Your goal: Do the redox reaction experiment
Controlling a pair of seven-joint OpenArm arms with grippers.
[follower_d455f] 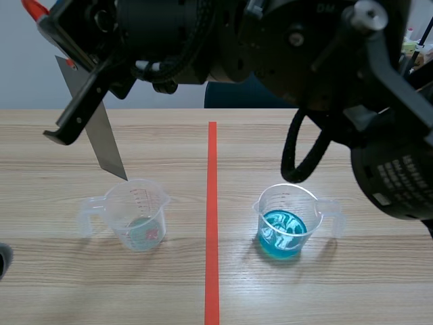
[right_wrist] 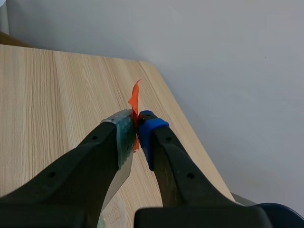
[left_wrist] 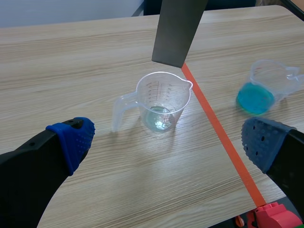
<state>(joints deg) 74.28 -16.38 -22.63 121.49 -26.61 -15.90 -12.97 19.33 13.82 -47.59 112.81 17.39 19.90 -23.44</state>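
Note:
A clear measuring cup (follower_d455f: 139, 217) (left_wrist: 164, 99) with a little clear liquid stands left of the tape line. A second cup (follower_d455f: 284, 223) (left_wrist: 259, 92) holds blue liquid on the right side. My right arm crosses the top of the scene view; its gripper (follower_d455f: 49, 26) (right_wrist: 137, 126) is shut on the orange-taped upper end of a grey metal strip (follower_d455f: 98, 128) (left_wrist: 178, 28) (right_wrist: 124, 137). The strip hangs slanted, its lower tip just above the clear cup's far rim, outside the liquid. My left gripper (left_wrist: 166, 140) is open, raised and in front of the clear cup, holding nothing.
An orange-red tape line (follower_d455f: 212, 217) runs down the table between the two cups. A red object (left_wrist: 273, 216) shows beside my left gripper's right finger. A dark chair back (follower_d455f: 250, 95) stands beyond the far table edge.

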